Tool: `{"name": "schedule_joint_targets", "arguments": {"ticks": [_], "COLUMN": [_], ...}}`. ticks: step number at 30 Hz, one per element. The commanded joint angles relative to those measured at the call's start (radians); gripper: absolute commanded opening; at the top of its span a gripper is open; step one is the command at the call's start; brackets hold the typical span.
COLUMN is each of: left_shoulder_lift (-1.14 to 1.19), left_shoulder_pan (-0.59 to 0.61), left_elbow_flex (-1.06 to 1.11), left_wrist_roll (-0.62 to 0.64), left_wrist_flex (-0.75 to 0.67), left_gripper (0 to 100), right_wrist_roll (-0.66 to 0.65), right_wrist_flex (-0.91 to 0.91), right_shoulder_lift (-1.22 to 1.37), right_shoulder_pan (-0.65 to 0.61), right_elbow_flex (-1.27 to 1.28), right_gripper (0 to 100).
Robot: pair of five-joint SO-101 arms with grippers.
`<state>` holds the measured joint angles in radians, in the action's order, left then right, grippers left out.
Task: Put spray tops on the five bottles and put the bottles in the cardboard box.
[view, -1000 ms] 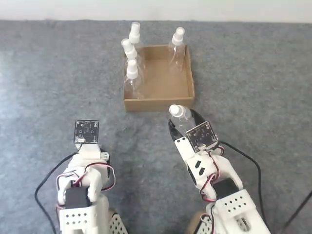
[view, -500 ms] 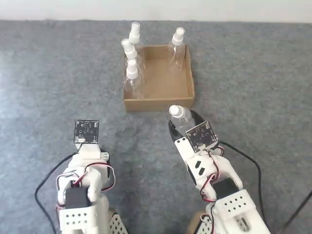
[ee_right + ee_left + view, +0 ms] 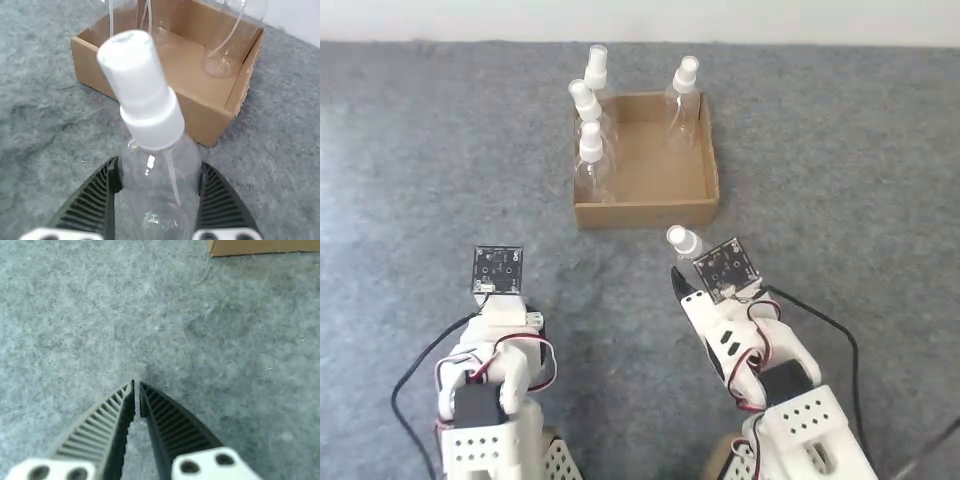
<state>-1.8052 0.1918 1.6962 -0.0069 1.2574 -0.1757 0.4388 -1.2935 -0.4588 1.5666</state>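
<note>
A counter [image 3: 440, 150] covered in mottled grey felt carries everything, its nap a mix of lighter and darker grey flecks and its surface flat, without folds or seams. Along the counter's far edge runs a plain white strip [image 3: 770, 20], meeting the felt in a straight line from one side to the other; whether it is a wall or a board cannot be told. In the left wrist view a few thin pale threads of lint [image 3: 269, 369] lie loose on the counter's felt, well apart from each other.
</note>
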Motion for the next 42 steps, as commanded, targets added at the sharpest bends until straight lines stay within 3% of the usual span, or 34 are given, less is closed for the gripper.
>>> {"name": "schedule_joint_targets", "arguments": {"ticks": [1,9,31,36,42], "left_shoulder_lift": [-0.015,-0.015,-0.015,-0.015,-0.015], "left_shoulder_pan": [0.003,0.003,0.003,0.003,0.003], "left_elbow_flex": [-0.012,-0.012,-0.012,-0.012,-0.012], "left_wrist_roll": [-0.003,-0.003,-0.003,-0.003,-0.003], "left_wrist_flex": [0.003,0.003,0.003,0.003,0.003], "left_gripper": [1,1,1,1,1], "right_wrist_roll": [-0.008,-0.008,-0.008,0.06,0.071], "right_wrist_flex": [0.058,0.308,0.427,0.42,0.401], "right_shoulder_lift": [-0.021,-0.021,-0.01,-0.005,0.156], "right_shoulder_pan": [0.01,0.01,0.048,0.047,0.004], "right_elbow_flex": [-0.109,-0.287,-0.512,-0.575,-0.729], "right_gripper": [3.7,3.7,3.7,3.7,3.7]}}
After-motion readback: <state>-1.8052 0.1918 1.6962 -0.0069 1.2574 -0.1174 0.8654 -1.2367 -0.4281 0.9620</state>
